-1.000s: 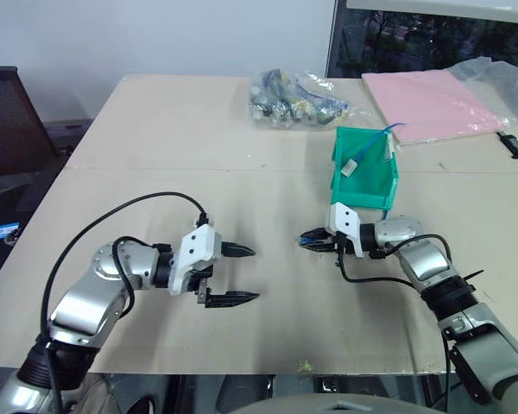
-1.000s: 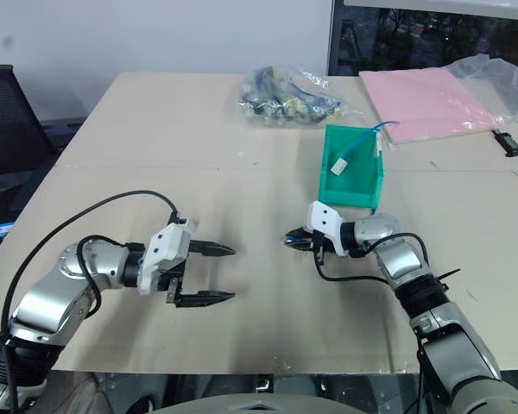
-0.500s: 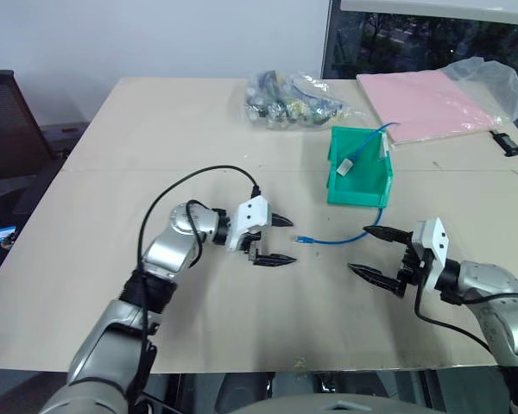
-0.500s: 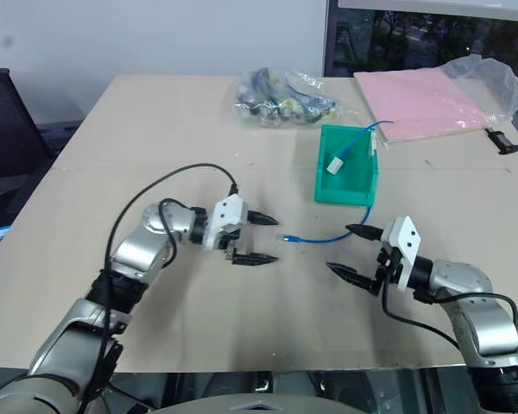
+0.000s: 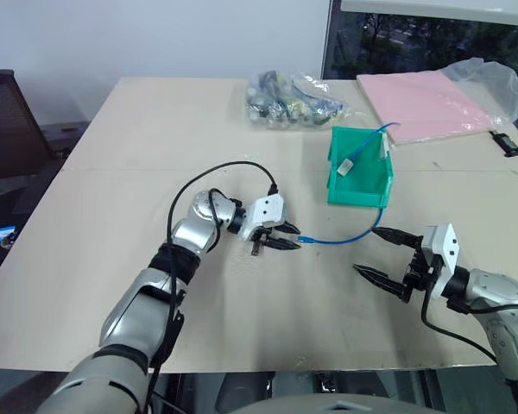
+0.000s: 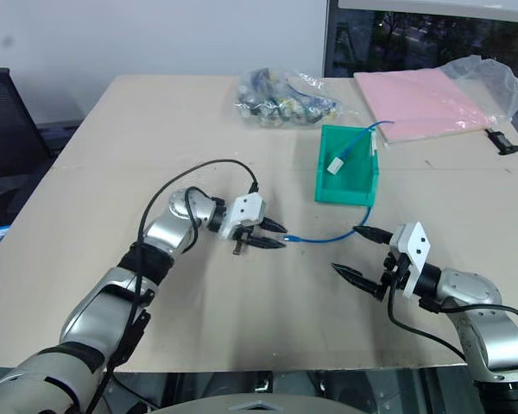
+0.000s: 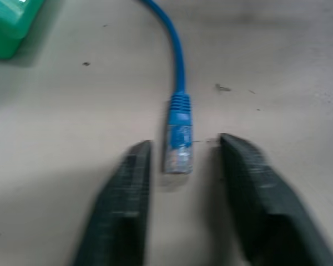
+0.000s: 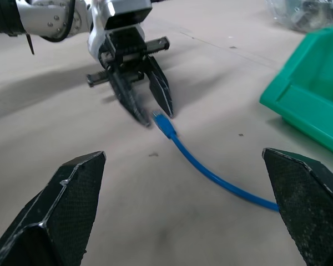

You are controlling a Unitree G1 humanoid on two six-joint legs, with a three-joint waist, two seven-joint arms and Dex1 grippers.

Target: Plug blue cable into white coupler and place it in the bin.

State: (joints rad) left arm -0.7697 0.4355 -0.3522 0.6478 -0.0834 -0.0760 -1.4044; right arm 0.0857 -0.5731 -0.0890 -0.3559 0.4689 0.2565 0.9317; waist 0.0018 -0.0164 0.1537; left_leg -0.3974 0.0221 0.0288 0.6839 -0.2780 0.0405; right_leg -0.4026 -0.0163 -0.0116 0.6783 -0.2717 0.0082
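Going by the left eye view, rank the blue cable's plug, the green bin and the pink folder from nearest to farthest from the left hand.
1. Blue cable's plug: right at the left hand's fingertips, on the table.
2. Green bin: farther back and toward the robot's right.
3. Pink folder: at the table's far right corner, behind the bin.

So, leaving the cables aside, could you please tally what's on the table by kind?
Green bin: 1
White connector piece, inside the bin: 1
Clear plastic bags: 2
Pink sheet: 1
Small black object: 1
Total: 6
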